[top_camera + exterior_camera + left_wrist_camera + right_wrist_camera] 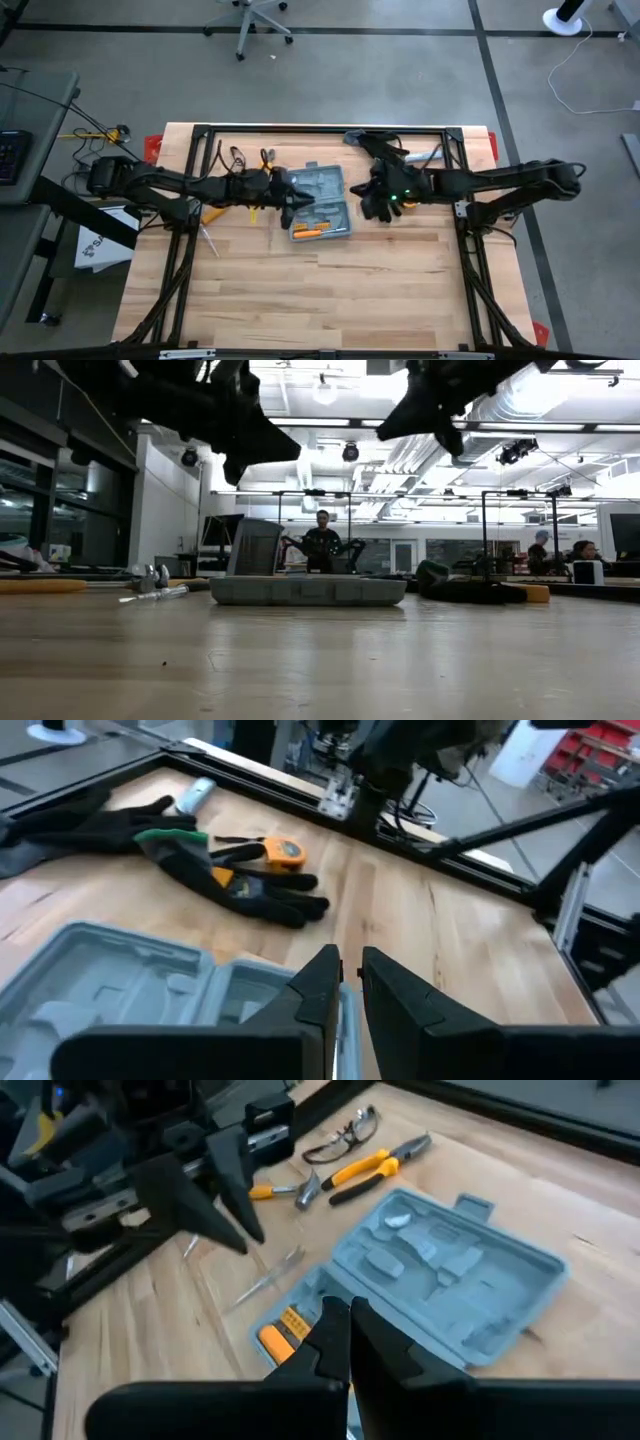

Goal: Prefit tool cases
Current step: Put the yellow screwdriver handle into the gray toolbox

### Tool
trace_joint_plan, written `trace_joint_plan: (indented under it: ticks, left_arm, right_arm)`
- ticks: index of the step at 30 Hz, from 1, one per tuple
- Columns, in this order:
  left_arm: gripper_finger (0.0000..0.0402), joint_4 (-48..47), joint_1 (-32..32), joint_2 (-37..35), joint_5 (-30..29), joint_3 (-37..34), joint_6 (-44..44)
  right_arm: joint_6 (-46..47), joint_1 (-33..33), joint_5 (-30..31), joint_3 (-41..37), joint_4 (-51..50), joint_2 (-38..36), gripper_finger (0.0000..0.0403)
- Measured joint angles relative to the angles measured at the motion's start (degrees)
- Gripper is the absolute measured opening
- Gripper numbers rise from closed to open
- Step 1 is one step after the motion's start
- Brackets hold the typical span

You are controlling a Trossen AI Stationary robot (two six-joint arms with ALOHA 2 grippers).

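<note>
While the grey-blue tool case [318,203] lies open near the middle of the wooden bench [300,300], just above centre in the high view, both arms reach in over it from either side. The left tool [291,207] hovers at the case's left edge, its fingers [318,982] drawn narrow with only a slim gap between them and nothing gripped. The right tool [345,1325] sits at the case's right side, over the black work gloves [381,197], its fingers pressed fully together and empty. Orange bits [283,1328] show in the case's lower half. Orange-handled pliers [372,1167], safety glasses [345,1135] and a screwdriver [208,236] lie on the bench left of the case.
</note>
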Motion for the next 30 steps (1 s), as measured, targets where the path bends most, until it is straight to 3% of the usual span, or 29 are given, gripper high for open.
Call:
trace_joint_plan:
  ticks: [8,30]
  left_arm:
    - [0.0039,-0.1,2.2,0.0,2.0,0.0,-0.7]
    - [0.0039,-0.7,3.0,0.0,2.4,0.0,-2.1]
  right_arm:
    - [-6.5,0.0,-0.4,-0.1,-1.5,-3.1,0.0000]
    - [-6.3,0.0,-0.6,-0.1,-1.9,-3.1,0.0000]
